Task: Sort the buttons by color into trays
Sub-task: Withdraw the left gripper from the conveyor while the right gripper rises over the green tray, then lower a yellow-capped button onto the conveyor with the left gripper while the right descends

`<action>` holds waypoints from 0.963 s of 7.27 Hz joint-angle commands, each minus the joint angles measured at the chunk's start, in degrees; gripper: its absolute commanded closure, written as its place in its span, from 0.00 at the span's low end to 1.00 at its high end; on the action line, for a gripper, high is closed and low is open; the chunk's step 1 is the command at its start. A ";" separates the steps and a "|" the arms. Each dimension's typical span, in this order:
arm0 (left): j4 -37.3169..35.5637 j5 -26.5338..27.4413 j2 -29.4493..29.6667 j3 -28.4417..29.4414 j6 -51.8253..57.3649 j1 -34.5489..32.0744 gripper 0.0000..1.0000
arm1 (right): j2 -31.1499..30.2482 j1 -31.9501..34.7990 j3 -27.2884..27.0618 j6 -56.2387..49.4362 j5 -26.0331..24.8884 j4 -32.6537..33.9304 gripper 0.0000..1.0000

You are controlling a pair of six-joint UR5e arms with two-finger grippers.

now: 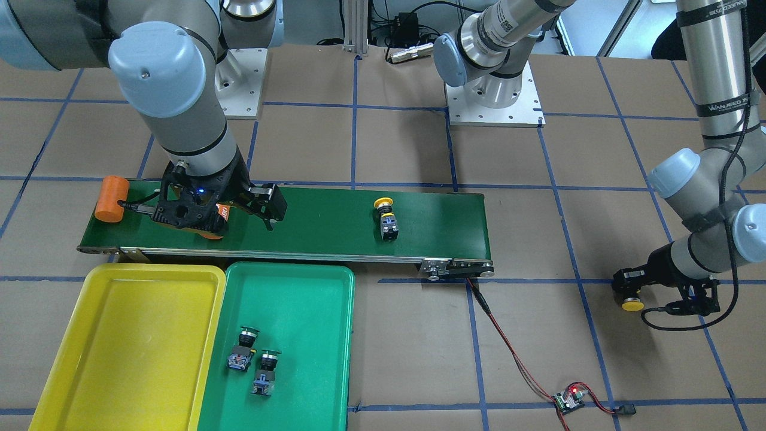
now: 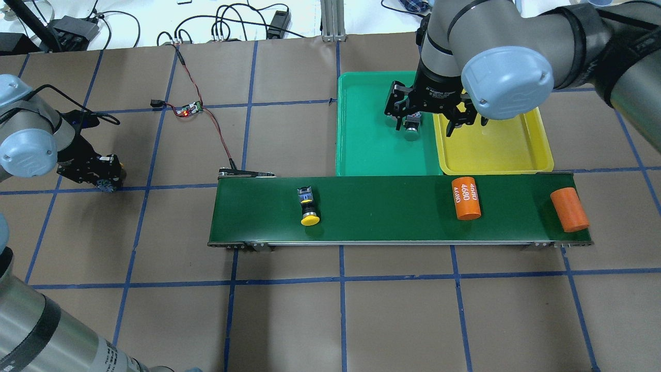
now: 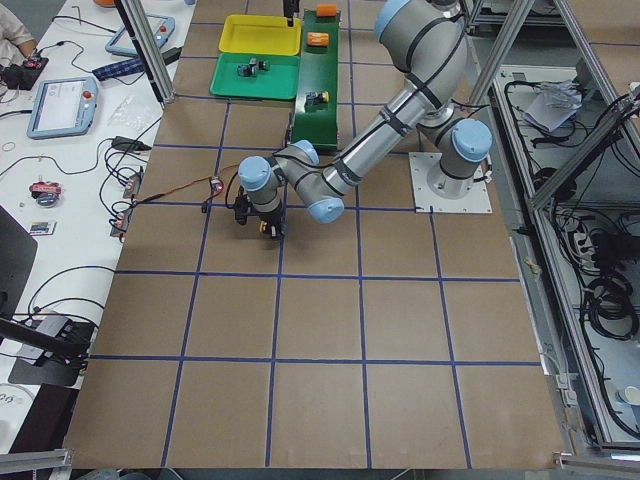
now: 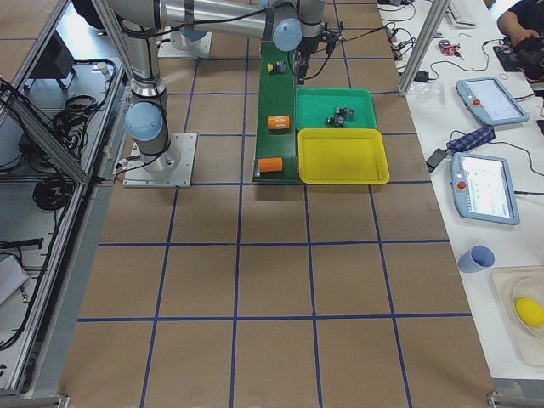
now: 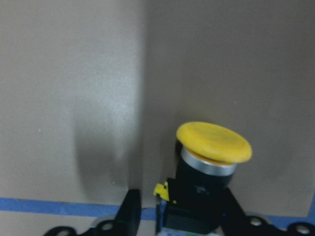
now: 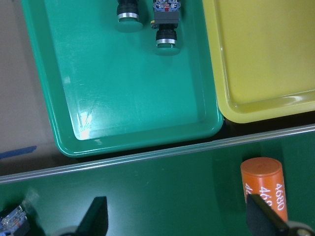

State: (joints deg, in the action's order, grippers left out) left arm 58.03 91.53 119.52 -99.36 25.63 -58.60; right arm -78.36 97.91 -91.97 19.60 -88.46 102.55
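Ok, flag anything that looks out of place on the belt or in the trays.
Two orange cylinders lie on the belt: not buttons, matching neither tray's colour. A yellow button lies on its side there too. Both green buttons sit properly in the green tray.

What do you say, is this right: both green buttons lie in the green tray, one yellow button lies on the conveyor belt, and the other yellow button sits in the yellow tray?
Not quite: the yellow tray is empty. The other yellow button is between the left gripper's closing fingers, away from the belt, as the left wrist view shows. The green buttons in the green tray and one yellow button on the conveyor belt are as you say.
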 commanded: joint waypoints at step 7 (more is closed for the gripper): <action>8.28 -4.96 -19.48 -10.73 -17.76 -20.65 1.00 | 1.72 6.24 -3.48 1.42 0.75 0.90 0.00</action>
State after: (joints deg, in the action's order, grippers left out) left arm 69.40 86.71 102.44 -105.59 14.49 -74.91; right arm -76.99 103.98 -95.41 21.57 -87.50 103.46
